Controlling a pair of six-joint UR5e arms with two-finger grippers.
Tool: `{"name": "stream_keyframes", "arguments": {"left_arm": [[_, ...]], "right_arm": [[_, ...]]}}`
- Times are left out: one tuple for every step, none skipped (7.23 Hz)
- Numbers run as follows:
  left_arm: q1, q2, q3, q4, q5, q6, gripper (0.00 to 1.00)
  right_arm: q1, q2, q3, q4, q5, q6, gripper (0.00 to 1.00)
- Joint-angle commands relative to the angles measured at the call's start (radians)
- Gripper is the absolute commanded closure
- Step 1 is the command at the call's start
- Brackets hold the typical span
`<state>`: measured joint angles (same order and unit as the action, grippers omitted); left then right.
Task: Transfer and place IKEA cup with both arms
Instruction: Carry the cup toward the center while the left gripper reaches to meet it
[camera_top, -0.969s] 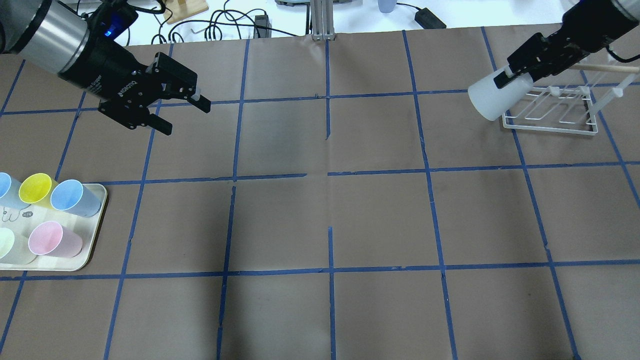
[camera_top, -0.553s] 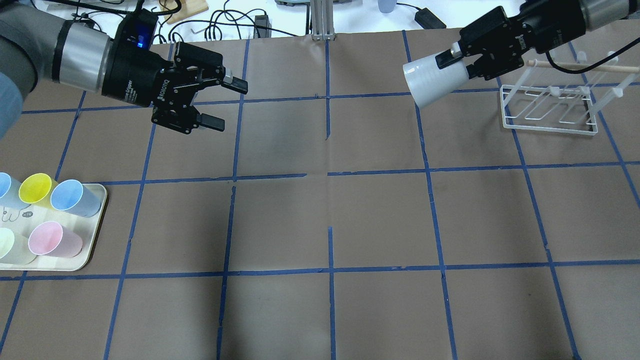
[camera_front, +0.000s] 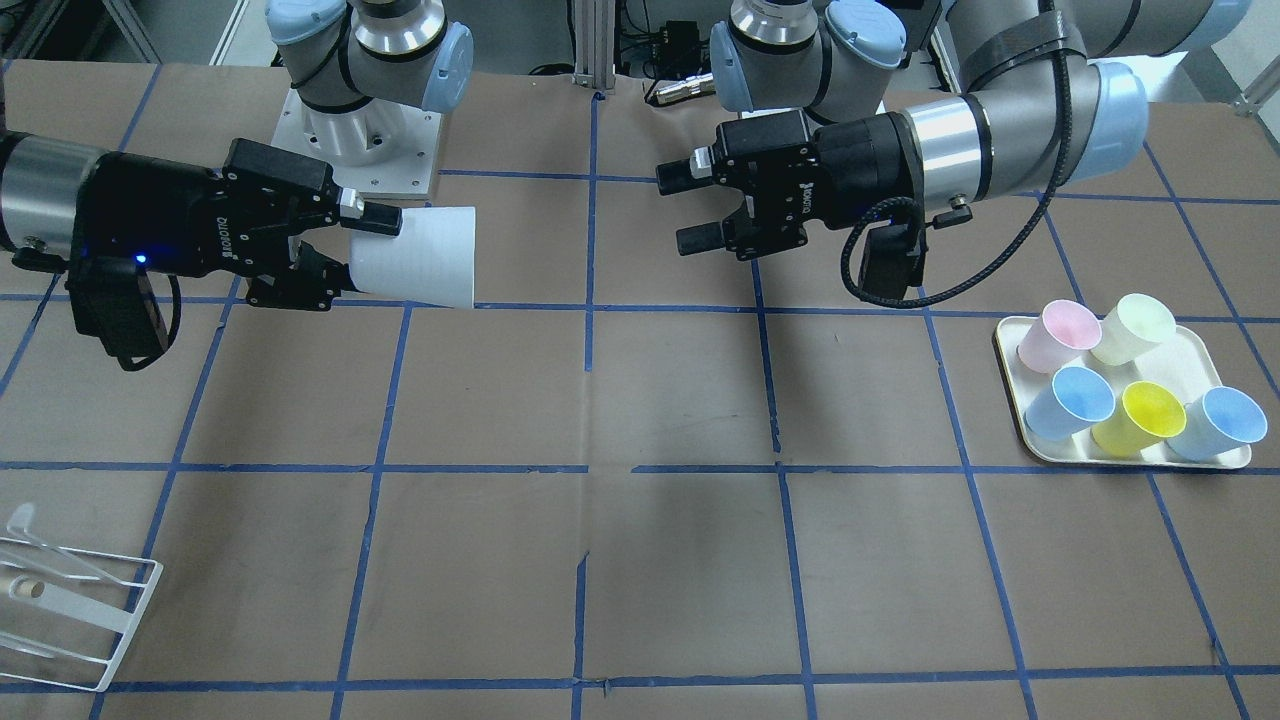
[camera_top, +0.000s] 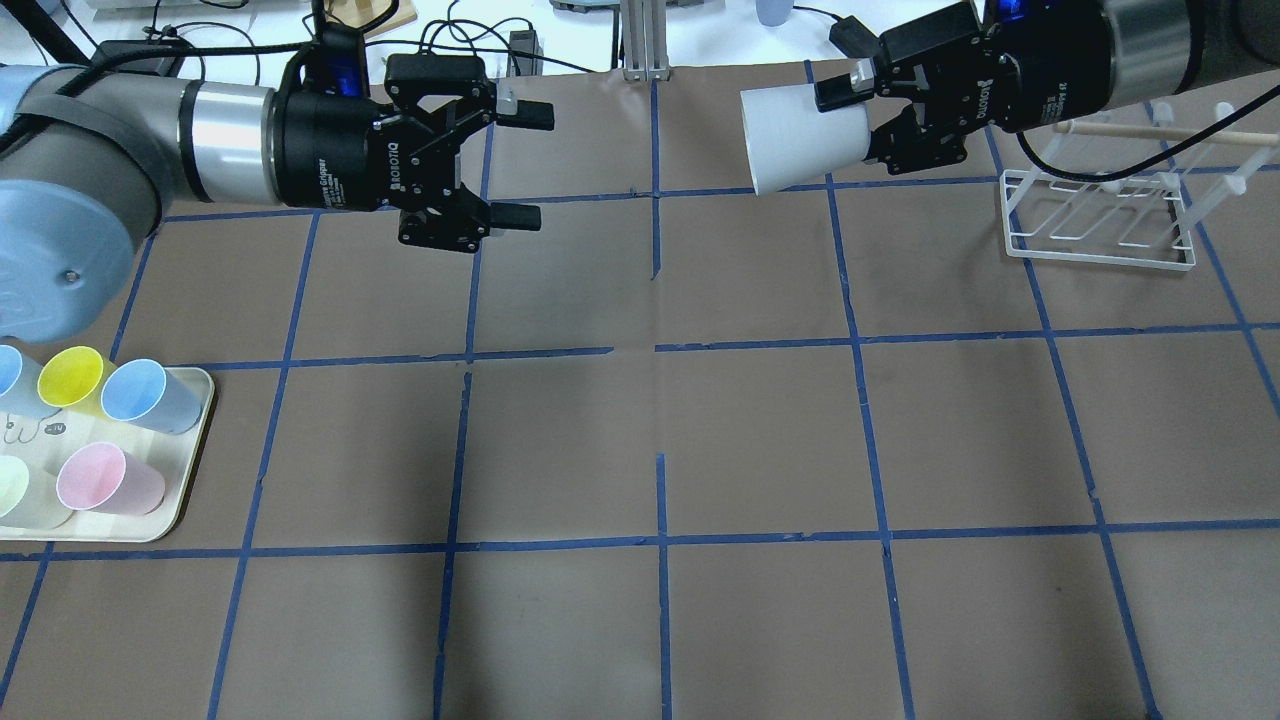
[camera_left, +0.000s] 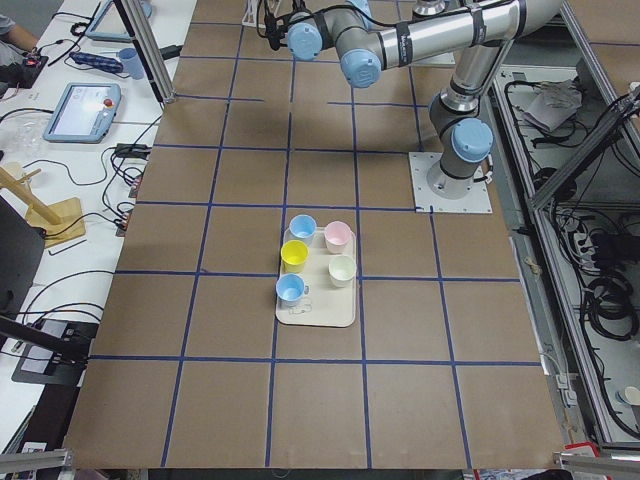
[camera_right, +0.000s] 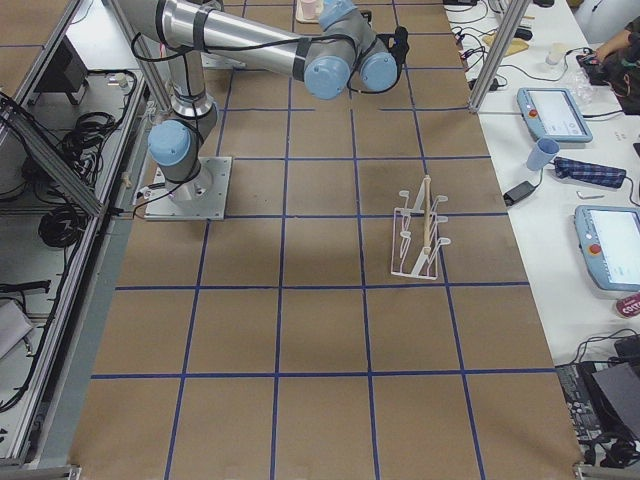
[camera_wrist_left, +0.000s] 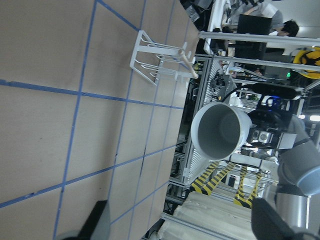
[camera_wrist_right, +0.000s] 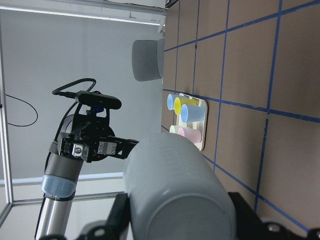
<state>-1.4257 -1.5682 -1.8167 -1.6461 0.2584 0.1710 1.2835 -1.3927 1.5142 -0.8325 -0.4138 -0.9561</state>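
Note:
The IKEA cup (camera_top: 795, 140) is a pale grey-white tumbler held on its side in the air over the far middle of the table. My right gripper (camera_top: 852, 124) is shut on its base end. The cup's mouth points at my left gripper (camera_top: 532, 166), which is open and empty, level with the cup and about one grid square from it. In the front-facing view the cup (camera_front: 425, 258) is in the right gripper (camera_front: 362, 256), opposite the open left gripper (camera_front: 680, 208). The left wrist view looks into the cup's mouth (camera_wrist_left: 220, 131). The right wrist view shows its side (camera_wrist_right: 175, 190).
A cream tray (camera_top: 185, 490) with several coloured cups stands at the table's left edge, below the left arm; it also shows in the front-facing view (camera_front: 1130, 460). A white wire rack (camera_top: 1100, 215) with a wooden dowel stands at the far right, behind the right gripper.
The right gripper carried the cup left, away from the rack, towards the table's middle. The left gripper moved right and turned level, its open jaws now facing the cup's mouth.

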Motion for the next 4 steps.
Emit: {"name": "stream_keyframes", "arguments": {"left_arm": [[-0.053,-0.03,-0.018,0.07,-0.14,-0.001,0.0],[-0.068,-0.048,-0.019,0.074,-0.192,-0.001,0.0],[-0.079,-0.074,-0.019,0.107,-0.232,0.001,0.0],[-0.096,-0.102,-0.019,0.158,-0.232,0.001,0.0]], "right_arm": [[0.026,0.008,0.044,0.033,0.062,-0.027,0.96],[0.051,0.008,0.079,0.033,0.094,-0.035,0.96],[0.068,0.008,0.09,0.035,0.105,-0.035,0.96],[0.083,0.006,0.09,0.035,0.106,-0.035,0.96]]}}
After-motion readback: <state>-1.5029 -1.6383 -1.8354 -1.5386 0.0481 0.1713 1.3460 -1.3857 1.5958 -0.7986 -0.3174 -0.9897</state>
